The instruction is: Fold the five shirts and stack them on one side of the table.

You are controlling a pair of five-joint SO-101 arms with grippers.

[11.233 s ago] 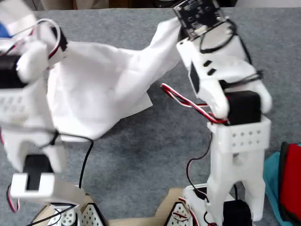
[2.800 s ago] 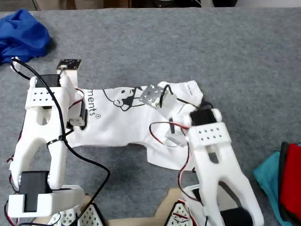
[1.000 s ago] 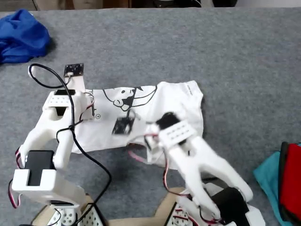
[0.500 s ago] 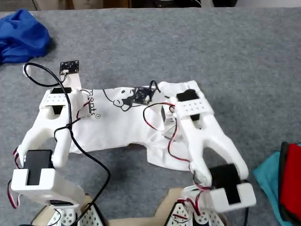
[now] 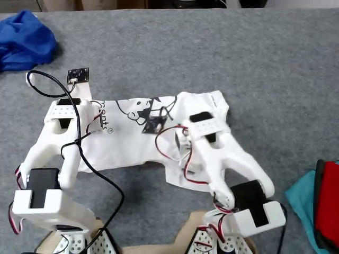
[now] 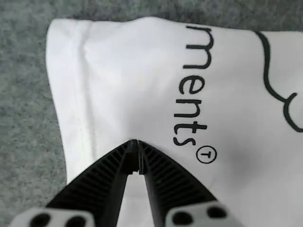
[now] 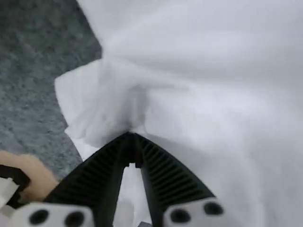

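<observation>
On the grey tabletop (image 5: 275, 63), the white shirt (image 5: 127, 143) lies spread in the middle just ahead of both arms. Its print faces up and one flap is rumpled at the near edge. It is loose and nothing weighs it down, so the biggest risk is that any sideways drag slides the whole shirt instead of creasing it, giving a crooked fold.

The blue shirt (image 5: 24, 39) is bunched at the far corner, and teal cloth (image 5: 304, 198) with something red (image 5: 328, 196) sits at the opposite edge. A wide sweep could snag these waiting garments or muddle where the stack goes.

The left tool (image 6: 135, 150) is pressed together with its tip on the shirt near the hem. If it lifts without cloth between its jaws, that side simply stays flat.

The right tool (image 7: 131, 144) is also pressed together, and cloth is puckered at its tip. I cannot tell whether any is caught. A thin pinch there would likely slip, or gather several layers into a lump.
</observation>
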